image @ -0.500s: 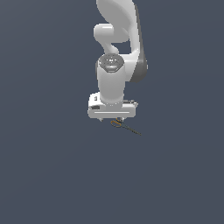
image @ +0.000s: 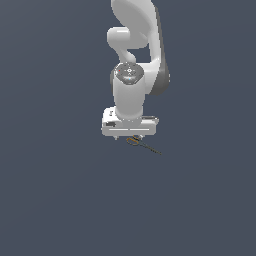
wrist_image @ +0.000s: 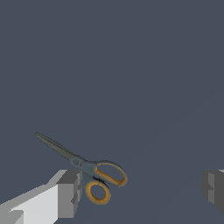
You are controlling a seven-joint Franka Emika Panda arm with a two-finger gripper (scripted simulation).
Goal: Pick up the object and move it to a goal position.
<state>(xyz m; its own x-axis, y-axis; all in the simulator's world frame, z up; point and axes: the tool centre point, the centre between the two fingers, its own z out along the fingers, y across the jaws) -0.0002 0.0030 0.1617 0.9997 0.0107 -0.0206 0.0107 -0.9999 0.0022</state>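
Scene: plain dark grey-blue floor (image: 60, 200), white Panda arm (image: 137, 45) reaching down from the far side in the exterior view, wrist pointing straight down.

Gripper (image: 129, 136) low over the floor, white body set crosswise. Jaws spread wide in the wrist view: one finger (wrist_image: 70, 192) on one side of the picture, the other finger (wrist_image: 214, 190) at the opposite edge, wide bare gap between them. Nothing pinched.

Object: small pair of scissors (wrist_image: 83, 168), lying flat on the floor. Dark grey blades closed, tapering to a thin point; two orange loop handles at the other end, one loop larger than the other. In the exterior view, scissors (image: 142, 145) seen as a thin dark line with a small orange-brown loop, just under the gripper's near edge. Handle end tucked beneath the gripper body, blade tip angled out toward the exterior view's right and nearer the camera.

Relation, wrist view: handles just beside the inner face of one finger, pivot and smaller loop close against its grey pad; contact or a small gap, cannot tell. Blades pointing away from that finger, outside the gap. Other finger well apart from the scissors. Scissors off-centre between the fingers, close to one side rather than midway.

Height of fingertips above the floor: cannot tell from either view.

No goal marker visible in either picture
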